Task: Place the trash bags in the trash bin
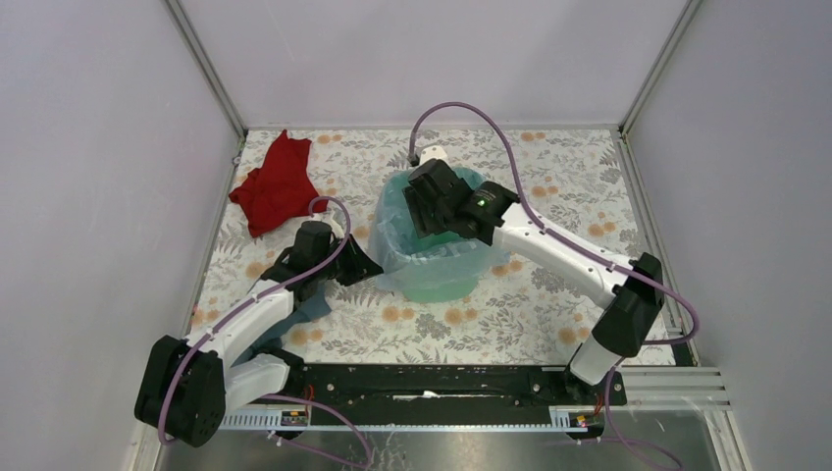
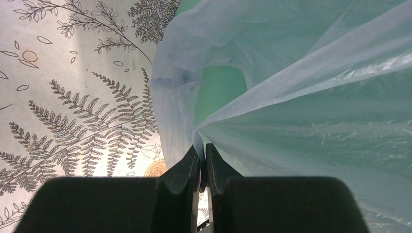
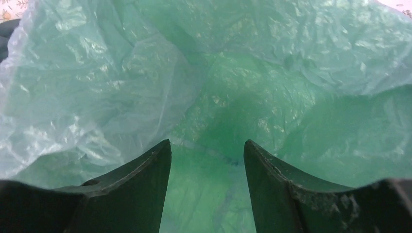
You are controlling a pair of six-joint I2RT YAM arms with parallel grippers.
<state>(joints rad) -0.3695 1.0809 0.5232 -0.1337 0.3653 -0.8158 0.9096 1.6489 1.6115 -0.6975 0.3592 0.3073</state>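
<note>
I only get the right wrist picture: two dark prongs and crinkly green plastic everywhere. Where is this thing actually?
Observer: The right gripper points down into the mouth of the trash bin, near the table's middle. The crinkly film is the trash bag draped over the rim.
Operator: And the other arm?
Observer: The left gripper is shut on the bag's edge, outside the bin on its left. The film runs taut from its jaws.
Operator: Anything else on the table?
Observer: A red cloth lies crumpled in the far left corner, apart from the bin.
</note>
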